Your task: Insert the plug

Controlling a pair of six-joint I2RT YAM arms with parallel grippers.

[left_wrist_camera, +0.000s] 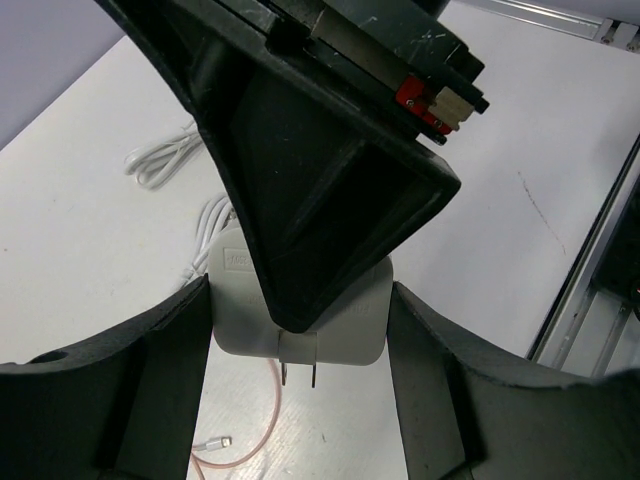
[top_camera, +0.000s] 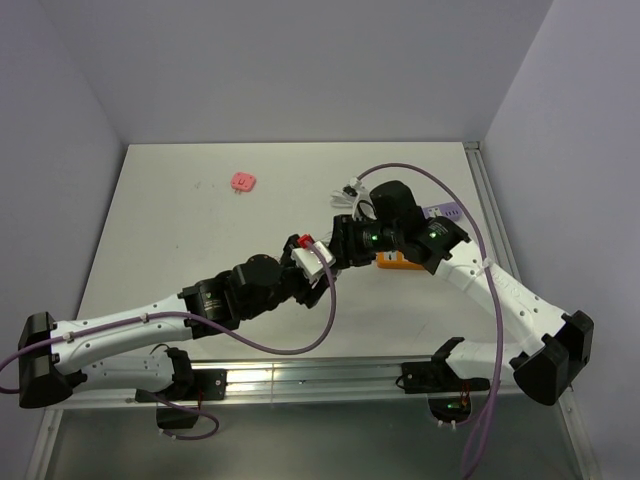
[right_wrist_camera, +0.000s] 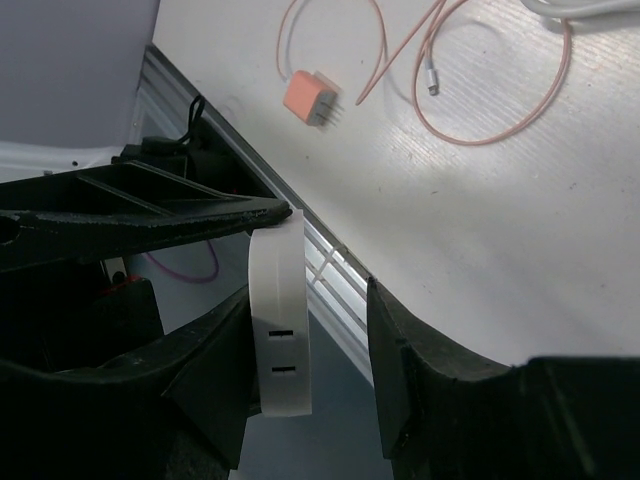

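1. My left pincer [left_wrist_camera: 300, 300] is clamped on the white plug block [left_wrist_camera: 355, 320]. It holds the block up off the table [left_wrist_camera: 520, 200], where my two arms meet. The prongs [left_wrist_camera: 298, 372] point back toward my left wrist.
2. My right pincer [right_wrist_camera: 310, 300] stands apart around the same block, with one finger against it and a gap on the other side. I judge this to be a handover. If the left lets go before the right bites, the block would drop.
3. My right finger [left_wrist_camera: 320, 200] lies across the block's face, between my left fingers [left_wrist_camera: 150, 380]. An off-centre squeeze could lever the block askew, and the prongs would then meet a socket crooked.
4. Loose leads lie on the table: a pink cable [right_wrist_camera: 480, 130], a small pink plug [right_wrist_camera: 310, 97] beside it, and a white cable [left_wrist_camera: 165, 155]. A low sweep could snag them.
5. I cannot pick out the socket for certain, so any approach line is a guess.
6. Containers: no box, tray or bowl shows. The nearest thing is two dark slots [right_wrist_camera: 281, 329] on the block's narrow edge, both empty.
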